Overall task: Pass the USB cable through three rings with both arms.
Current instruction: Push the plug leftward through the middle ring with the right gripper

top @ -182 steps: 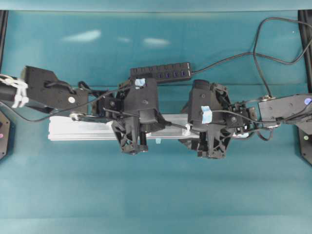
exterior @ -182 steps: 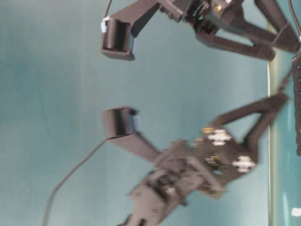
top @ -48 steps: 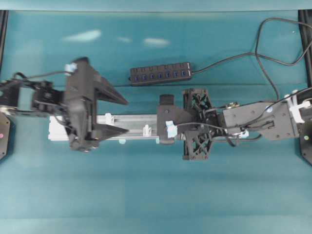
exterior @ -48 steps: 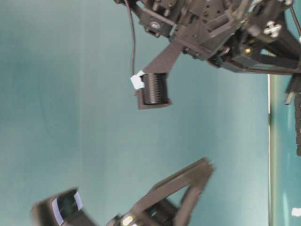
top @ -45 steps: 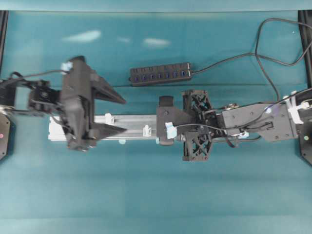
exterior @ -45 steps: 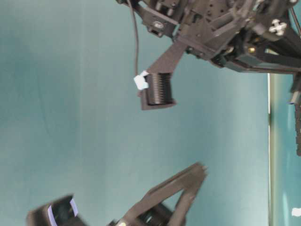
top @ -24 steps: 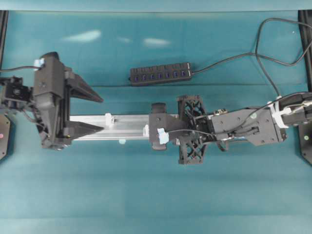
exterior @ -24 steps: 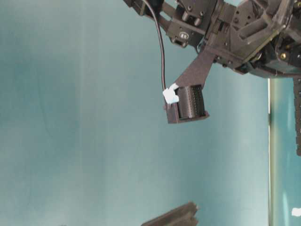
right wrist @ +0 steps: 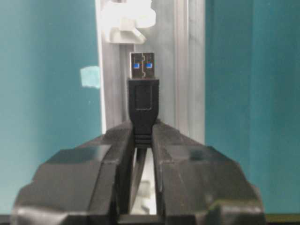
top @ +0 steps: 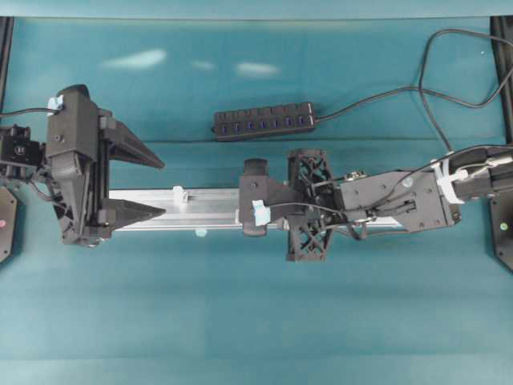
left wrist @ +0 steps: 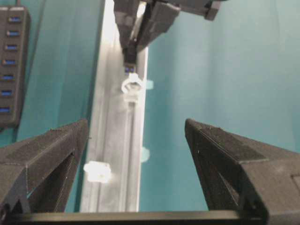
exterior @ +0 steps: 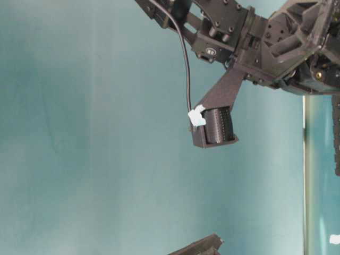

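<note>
You were in the middle of the threading step: your right gripper (right wrist: 143,140) had its jaws clenched on the USB cable (right wrist: 143,101) just behind the plug, the metal tip pointing along the aluminium rail (top: 200,210) straight at the nearest of the three rings (right wrist: 125,18), close to it but not yet inside. In the left wrist view that ring (left wrist: 131,86) stood upright on the rail with the plug just beyond it, and a second ring (left wrist: 97,171) sat nearer the left arm; the third ring I could not make out in any view. Your left gripper (top: 148,183) hung over the left end of the rail with its jaws released and spread wide, grasping nothing, one finger on each side of the rail line. The hub (top: 264,121) lay apart on the table (top: 256,321), beyond the rail. My reading is that the next move called for a straight, level push of the plug through the ring opening, keeping the tip centred so it would not catch the rim, and then a handover to the waiting left jaws on the far side. Compared with a second earlier, your right arm had advanced leftwards along the rail, and your left arm had drawn back towards the rail's left end, its jaws just as wide.
</note>
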Available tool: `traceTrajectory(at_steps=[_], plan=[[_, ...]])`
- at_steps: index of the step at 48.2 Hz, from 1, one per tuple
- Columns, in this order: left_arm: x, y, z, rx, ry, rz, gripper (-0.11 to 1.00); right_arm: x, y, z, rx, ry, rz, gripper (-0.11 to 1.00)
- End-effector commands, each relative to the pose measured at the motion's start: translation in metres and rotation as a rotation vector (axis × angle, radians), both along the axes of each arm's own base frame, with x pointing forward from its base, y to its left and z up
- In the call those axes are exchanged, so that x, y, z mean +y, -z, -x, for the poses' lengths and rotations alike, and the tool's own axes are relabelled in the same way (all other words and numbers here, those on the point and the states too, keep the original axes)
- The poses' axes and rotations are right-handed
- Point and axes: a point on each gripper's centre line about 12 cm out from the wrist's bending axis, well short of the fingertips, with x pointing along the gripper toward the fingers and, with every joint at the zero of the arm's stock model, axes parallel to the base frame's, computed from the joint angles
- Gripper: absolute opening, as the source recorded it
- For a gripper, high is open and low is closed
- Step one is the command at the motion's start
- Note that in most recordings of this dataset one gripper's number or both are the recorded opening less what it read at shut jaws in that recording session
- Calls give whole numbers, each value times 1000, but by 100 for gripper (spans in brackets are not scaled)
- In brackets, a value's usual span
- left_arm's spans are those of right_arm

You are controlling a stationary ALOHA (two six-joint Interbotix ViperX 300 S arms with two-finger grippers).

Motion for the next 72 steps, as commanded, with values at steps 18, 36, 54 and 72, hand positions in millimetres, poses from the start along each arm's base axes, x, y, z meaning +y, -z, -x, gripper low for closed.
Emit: traceTrajectory(at_steps=[18, 36, 54, 72], plan=[[0, -8, -2, -24, 2, -4, 92, 0, -5, -13, -45, -16, -2, -6], [0, -8, -3, -23, 2, -4, 92, 4, -11, -23, -59, -18, -1, -6], [0, -6, -3, -18, 2, -3, 92, 4, -19, -29, -78, -18, 0, -6], [0, -6, -4, -18, 2, -2, 92, 16, -17, -27, -72, -42, -3, -6]])
